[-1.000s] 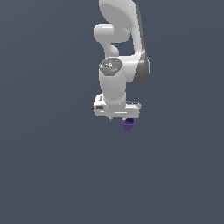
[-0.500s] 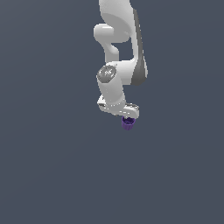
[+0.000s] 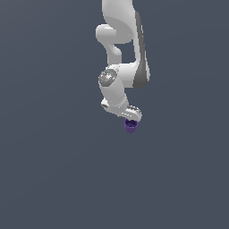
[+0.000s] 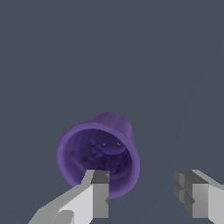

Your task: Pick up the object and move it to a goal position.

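Nearly upright purple cup [image 3: 130, 126], mouth up

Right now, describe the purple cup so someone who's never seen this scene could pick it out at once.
Find the white robot arm reaching down over the plain grey-blue floor. Just below its end effector sits a small purple cup, open mouth up, narrowing downward. It is the only coloured thing in view; the wrist view shows one finger in front of its rim.

White, rounded arm [image 3: 120, 53] segments with a dark grey side panel; circular grey joint cap, speckled. Blocky white-and-grey jaws of the gripper [image 4: 146, 197], flat-faced, darker grey at tips.
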